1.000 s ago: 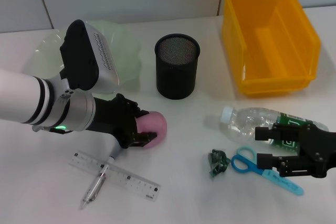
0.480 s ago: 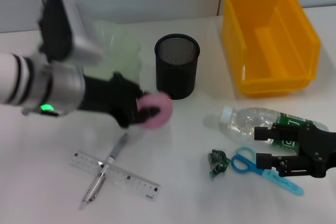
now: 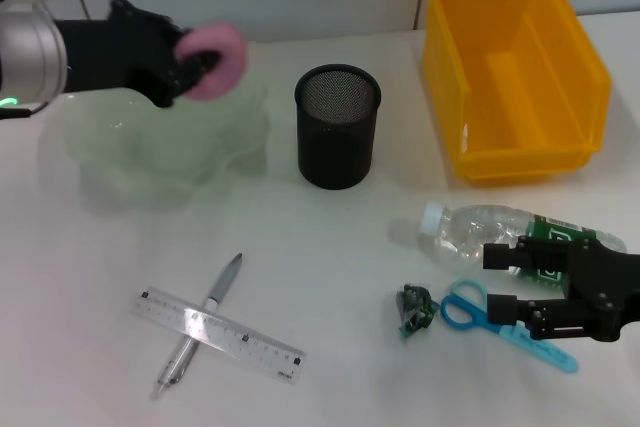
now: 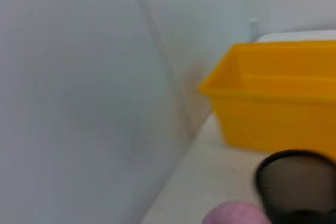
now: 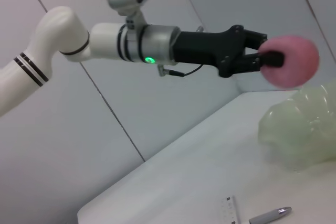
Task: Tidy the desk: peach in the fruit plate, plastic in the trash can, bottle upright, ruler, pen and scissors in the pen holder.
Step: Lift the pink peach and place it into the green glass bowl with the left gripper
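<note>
My left gripper is shut on the pink peach and holds it in the air over the far right part of the pale green fruit plate. The right wrist view also shows the peach above the plate. A black mesh pen holder stands mid-table. The ruler and pen lie crossed near the front left. The clear bottle lies on its side, the blue scissors and crumpled green plastic just in front of it. My right gripper hovers open above the scissors and bottle.
A yellow bin stands at the back right, also visible in the left wrist view behind the pen holder. A white wall runs behind the table.
My left arm has lifted the peach off the table near the ruler and carried it back and left to above the fruit plate. The right arm has stayed still.
</note>
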`<action>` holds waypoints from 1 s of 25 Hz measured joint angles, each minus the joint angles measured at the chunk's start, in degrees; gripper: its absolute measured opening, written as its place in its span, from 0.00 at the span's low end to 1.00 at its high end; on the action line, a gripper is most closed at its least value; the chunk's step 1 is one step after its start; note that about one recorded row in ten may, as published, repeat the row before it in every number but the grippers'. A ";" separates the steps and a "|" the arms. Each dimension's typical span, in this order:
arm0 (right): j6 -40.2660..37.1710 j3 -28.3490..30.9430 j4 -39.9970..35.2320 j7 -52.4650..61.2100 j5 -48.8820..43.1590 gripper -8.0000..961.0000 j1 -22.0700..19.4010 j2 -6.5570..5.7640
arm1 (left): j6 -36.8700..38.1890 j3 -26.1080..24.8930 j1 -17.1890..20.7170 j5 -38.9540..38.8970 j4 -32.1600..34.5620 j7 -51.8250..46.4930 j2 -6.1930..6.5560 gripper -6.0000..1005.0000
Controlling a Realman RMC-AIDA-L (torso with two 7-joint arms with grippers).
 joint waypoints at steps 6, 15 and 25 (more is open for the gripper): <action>-0.10 0.00 0.00 -0.03 0.02 0.85 -0.03 0.05 | -6.32 0.09 -2.35 4.10 -6.90 -0.42 0.02 0.23; 0.00 -0.32 0.06 -0.23 0.02 0.85 0.11 0.05 | -11.97 0.56 -4.77 6.82 -15.53 -0.40 -0.13 0.19; -0.04 -0.45 0.09 -0.26 0.02 0.85 0.15 0.06 | -12.51 0.69 -4.34 6.99 -16.64 -0.62 -0.15 0.31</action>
